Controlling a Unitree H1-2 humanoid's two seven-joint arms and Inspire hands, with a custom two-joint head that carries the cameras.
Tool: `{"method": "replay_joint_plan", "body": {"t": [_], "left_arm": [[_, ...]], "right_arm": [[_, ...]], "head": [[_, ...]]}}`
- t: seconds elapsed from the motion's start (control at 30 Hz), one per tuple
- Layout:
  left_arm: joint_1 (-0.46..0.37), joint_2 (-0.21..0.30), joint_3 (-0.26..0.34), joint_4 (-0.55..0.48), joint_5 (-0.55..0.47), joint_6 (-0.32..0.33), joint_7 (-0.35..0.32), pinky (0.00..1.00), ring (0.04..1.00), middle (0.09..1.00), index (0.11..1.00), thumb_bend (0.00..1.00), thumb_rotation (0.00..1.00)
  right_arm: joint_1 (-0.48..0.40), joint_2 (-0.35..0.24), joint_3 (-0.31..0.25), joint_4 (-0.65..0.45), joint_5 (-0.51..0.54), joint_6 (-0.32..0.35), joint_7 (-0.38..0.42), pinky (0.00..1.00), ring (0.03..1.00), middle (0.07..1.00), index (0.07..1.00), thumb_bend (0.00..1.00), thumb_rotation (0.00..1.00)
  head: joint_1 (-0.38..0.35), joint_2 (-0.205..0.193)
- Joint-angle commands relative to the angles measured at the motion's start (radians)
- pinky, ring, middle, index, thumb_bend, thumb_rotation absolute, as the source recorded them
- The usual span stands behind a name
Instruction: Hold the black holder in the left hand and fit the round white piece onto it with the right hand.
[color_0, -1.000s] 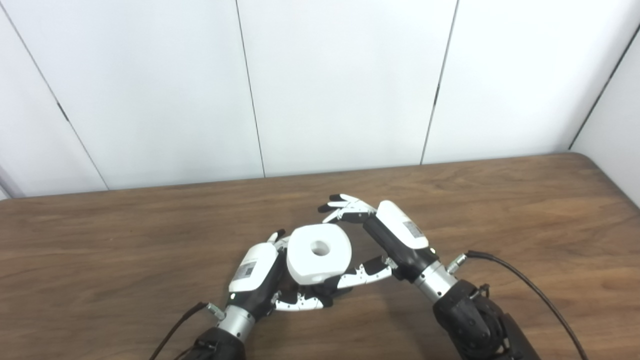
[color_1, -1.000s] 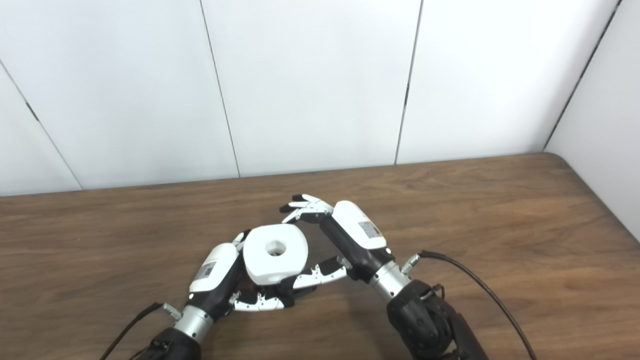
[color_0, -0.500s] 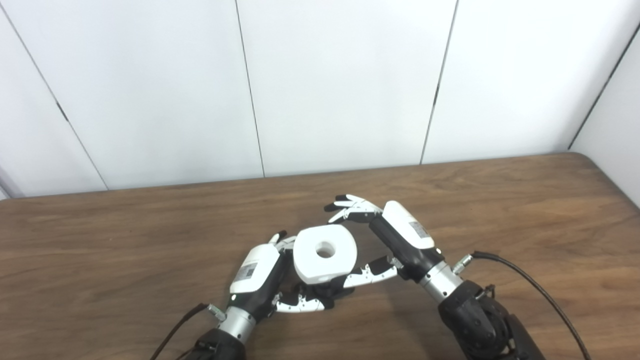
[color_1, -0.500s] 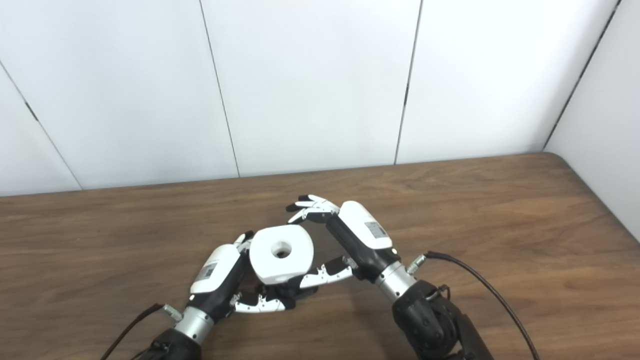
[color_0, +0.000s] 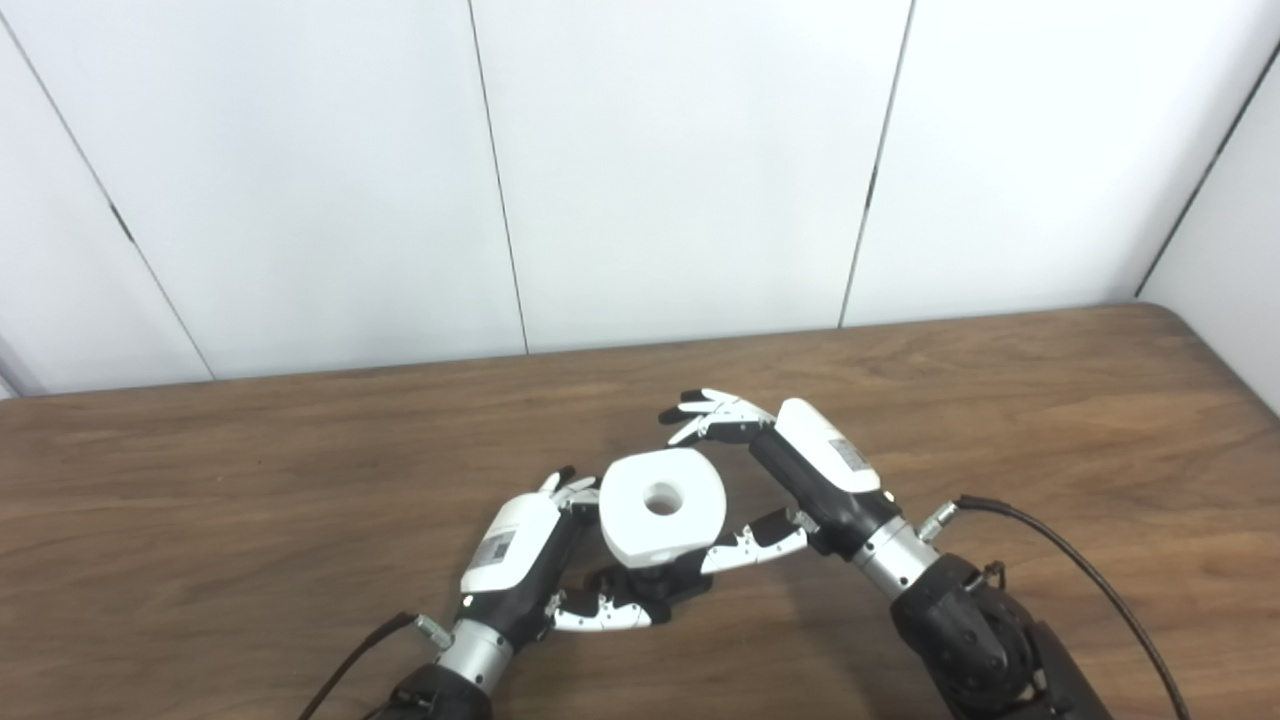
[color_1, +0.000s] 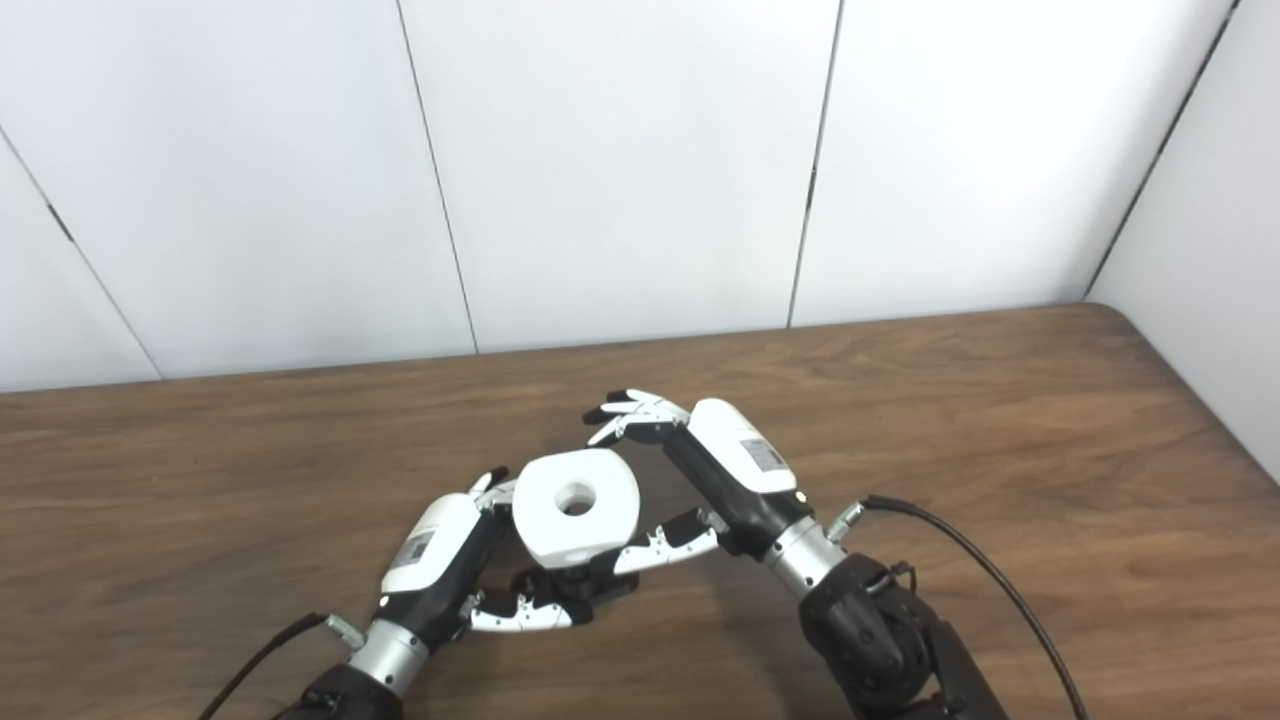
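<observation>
The round white piece, with a hole in its middle, sits on top of the black holder, of which only the lower part shows beneath it. My left hand is shut on the black holder from the left, thumb lying low in front and fingers hidden behind the piece. My right hand stands open to the right of the piece. Its fingers are spread past the piece's far edge, clear of it. Its thumb reaches under the piece's right side; whether it touches I cannot tell.
The brown wooden table runs out on all sides, with white wall panels behind. A black cable loops from my right wrist over the table at lower right. Another cable trails from my left wrist.
Both hands with the holder and white piece have shifted slightly right. The right hand's fingers are about as near to the piece as before.
</observation>
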Motion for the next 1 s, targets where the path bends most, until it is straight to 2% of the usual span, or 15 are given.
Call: {"method": "replay_joint_plan", "body": {"t": [0.0,0.1,0.23,0.57,0.83,0.97], "left_arm": [[-0.002,0.001,-0.002,-0.027,0.003,0.007,-0.003,1.0,0.884,0.747,0.482,0.52,0.07],[-0.001,0.001,-0.002,-0.035,0.003,0.01,-0.005,1.0,0.883,0.747,0.482,0.52,0.06],[-0.001,0.002,-0.001,-0.039,0.003,0.012,-0.007,1.0,0.881,0.745,0.482,0.52,0.06],[-0.009,0.003,0.002,-0.037,0.001,0.016,-0.007,1.0,0.891,0.749,0.482,0.52,0.07],[-0.006,0.004,0.003,-0.057,0.004,0.028,-0.013,1.0,0.887,0.748,0.482,0.52,0.07],[-0.008,0.006,0.001,-0.062,0.006,0.033,-0.023,1.0,0.884,0.75,0.482,0.52,0.07]], "right_arm": [[-0.036,-0.007,-0.014,-0.049,0.017,-0.005,-0.005,0.73,0.896,0.809,0.554,0.45,0.27],[-0.032,-0.006,-0.017,-0.053,0.024,-0.006,-0.001,0.73,0.894,0.806,0.555,0.46,0.26],[-0.022,-0.007,-0.018,-0.064,0.028,0.008,0.012,0.74,0.901,0.811,0.557,0.45,0.28],[0.0,-0.004,-0.016,-0.049,0.028,-0.008,0.006,0.74,0.898,0.811,0.554,0.45,0.34],[0.009,-0.011,-0.021,-0.059,0.032,0.007,0.017,0.74,0.9,0.812,0.552,0.45,0.36],[0.015,-0.013,-0.024,-0.045,0.045,0.005,0.023,0.75,0.904,0.811,0.556,0.46,0.31]], "head": [[-0.002,0.016],[-0.004,0.025],[0.0,0.029],[0.004,0.033],[0.004,0.05],[0.004,0.05]]}}
